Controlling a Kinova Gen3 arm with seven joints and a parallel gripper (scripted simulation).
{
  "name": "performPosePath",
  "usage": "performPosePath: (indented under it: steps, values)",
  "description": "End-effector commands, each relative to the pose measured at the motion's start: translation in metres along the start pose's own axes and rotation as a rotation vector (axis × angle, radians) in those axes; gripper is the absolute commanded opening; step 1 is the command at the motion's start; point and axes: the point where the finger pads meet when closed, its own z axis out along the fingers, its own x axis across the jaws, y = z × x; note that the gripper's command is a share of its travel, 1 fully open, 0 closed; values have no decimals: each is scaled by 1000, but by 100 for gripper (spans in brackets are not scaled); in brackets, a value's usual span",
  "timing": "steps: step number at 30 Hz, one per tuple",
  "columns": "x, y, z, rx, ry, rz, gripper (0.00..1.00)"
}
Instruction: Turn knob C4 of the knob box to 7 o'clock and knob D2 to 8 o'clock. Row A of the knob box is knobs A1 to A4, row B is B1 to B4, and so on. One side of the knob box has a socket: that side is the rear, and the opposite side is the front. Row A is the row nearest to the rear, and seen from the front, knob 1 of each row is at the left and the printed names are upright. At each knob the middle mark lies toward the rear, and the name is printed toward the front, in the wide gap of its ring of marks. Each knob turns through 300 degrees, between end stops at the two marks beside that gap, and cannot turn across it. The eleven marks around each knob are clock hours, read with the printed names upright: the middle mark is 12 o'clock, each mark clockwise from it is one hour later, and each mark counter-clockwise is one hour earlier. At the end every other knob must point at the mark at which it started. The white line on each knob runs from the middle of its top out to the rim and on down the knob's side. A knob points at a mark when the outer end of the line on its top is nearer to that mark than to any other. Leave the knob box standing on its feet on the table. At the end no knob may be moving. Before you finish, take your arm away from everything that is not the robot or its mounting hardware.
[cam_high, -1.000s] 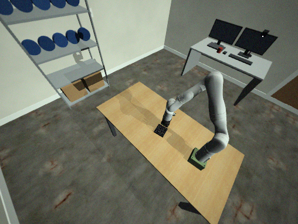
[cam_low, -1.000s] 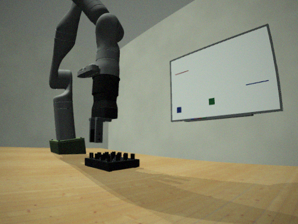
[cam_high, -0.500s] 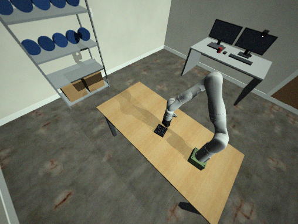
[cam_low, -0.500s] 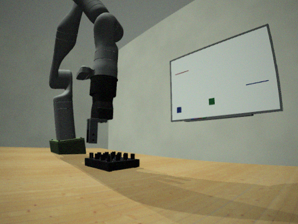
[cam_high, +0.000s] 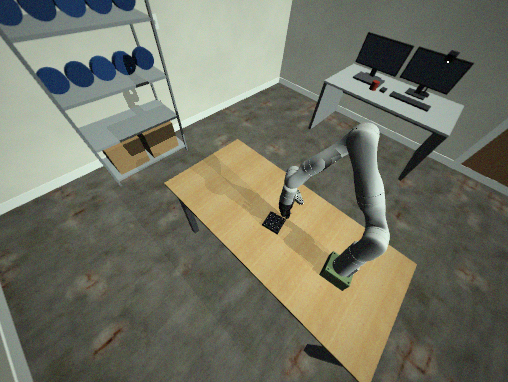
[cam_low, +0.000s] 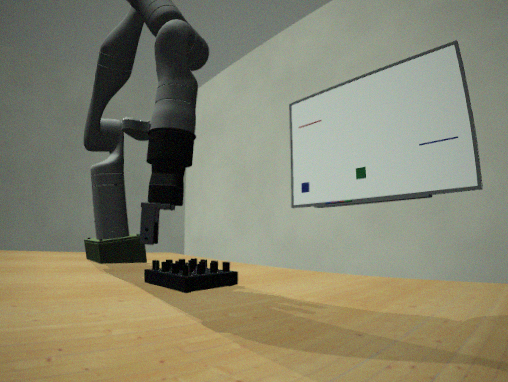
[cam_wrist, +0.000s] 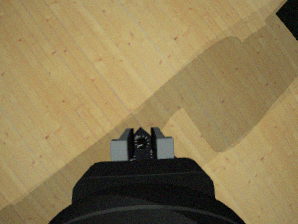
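Grey finger pads, moderately spread with nothing pinched between them, give the gripper (cam_high: 285, 217) (cam_low: 151, 243) (cam_wrist: 142, 138) its empty opening at lower centre of the wrist view. Through that gap shows one knob (cam_wrist: 142, 143), its name too small to read; in the exterior view the fingertips hang above the knob tops, touching none. The knob box (cam_high: 274, 222) (cam_low: 187, 284) (cam_wrist: 142, 131) sits near the middle of the top view and low, left of centre, in the exterior one. Its knobs look like stiff, slim plastic posts, so I would grasp each squarely by opposite sides, high up, and twist gently; the box seems light enough to skid or tip under sideways push. Beneath lies the wooden table (cam_high: 225, 170) (cam_low: 75, 300) (cam_wrist: 75, 50). Farther off, only the exterior view has the whiteboard (cam_low: 390, 100), at right; only the top one has the shelf rack (cam_high: 75, 27), upper left.
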Motion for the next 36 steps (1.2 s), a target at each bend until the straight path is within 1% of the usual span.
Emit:
performPosePath:
  steps: [1, 3, 5, 20, 22, 29, 36]
  values:
    - [2, 1, -2, 3, -6, 83, 46]
    - [3, 0, -2, 5, -4, 177, 46]
    - [3, 0, -2, 5, -4, 177, 46]
    - [9, 3, -7, 3, -2, 920, 46]
    - [9, 3, -7, 3, -2, 920, 46]
    - [6, 9, -11, -10, -3, 1245, 46]
    - [0, 16, -15, -27, -1, 1527, 46]
